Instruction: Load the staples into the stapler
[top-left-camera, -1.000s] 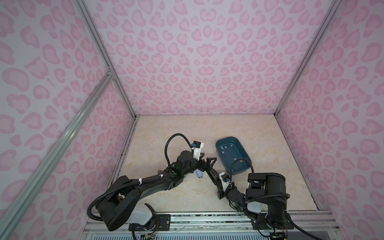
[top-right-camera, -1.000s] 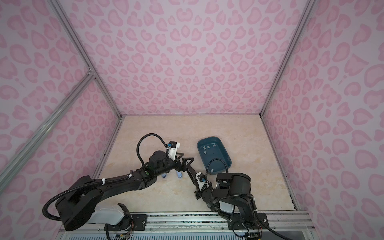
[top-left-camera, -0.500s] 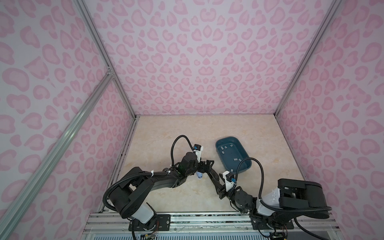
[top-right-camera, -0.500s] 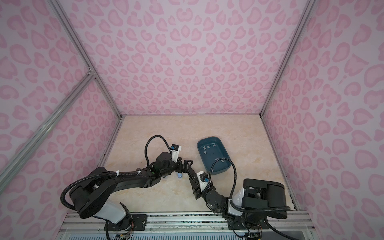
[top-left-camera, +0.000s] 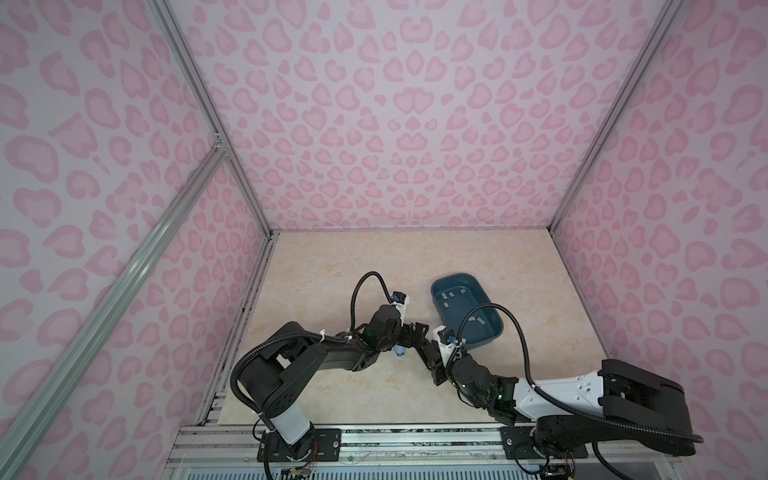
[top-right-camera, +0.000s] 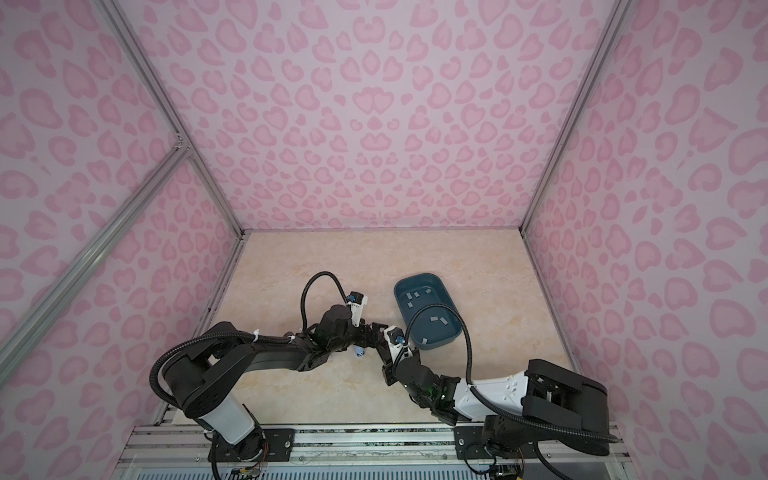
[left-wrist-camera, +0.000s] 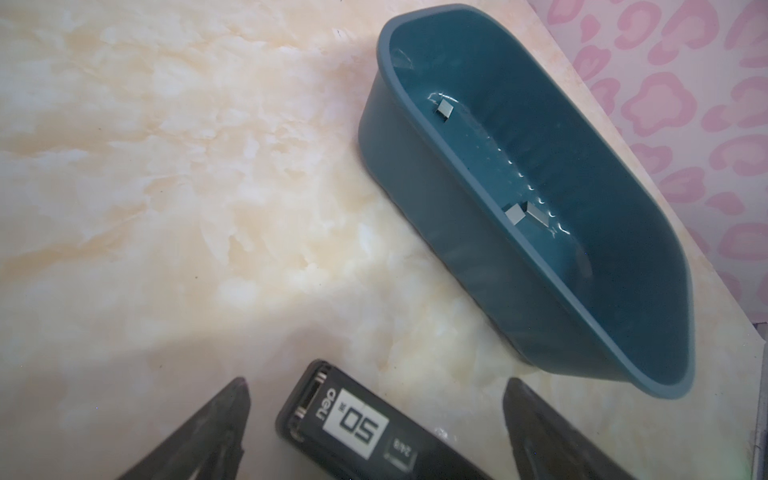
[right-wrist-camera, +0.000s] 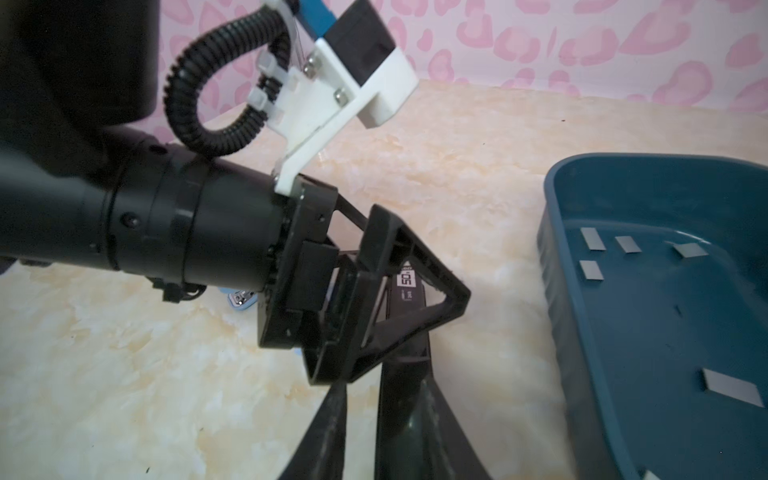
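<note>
Two tools, tip to tip low over the tabletop (top-left-camera: 332, 270). On the left tool (left-wrist-camera: 376, 386), jaws spread wide and gripping nothing, one black stapler (left-wrist-camera: 353, 424) lying lengthwise between its fingers (left-wrist-camera: 208, 432) with clear gaps on both sides. On the right tool (right-wrist-camera: 384, 386), jaws narrowed around the far end of that same stapler, a sliver of tabletop showing beside one finger; cannot tell whether clamped or merely close. The black stapler, long and slim, white label reading "50", metal slot at its end; and two small light-blue things (right-wrist-camera: 241, 300) flat on the tabletop beneath the left arm, just behind its tool. Just beyond both tools, nearer the right one, a single teal bin (left-wrist-camera: 415, 174), oval and open-topped. Inside it the staples (right-wrist-camera: 592, 240): seven counted in both top views, tiny flat grey metallic strips, scattered over the bin floor. Tabletop cream, marbled with tan veins. Around it three walls (top-left-camera: 395, 124) papered in pink leopard blotches, aluminium rails (top-left-camera: 199, 104) at the corners.
</note>
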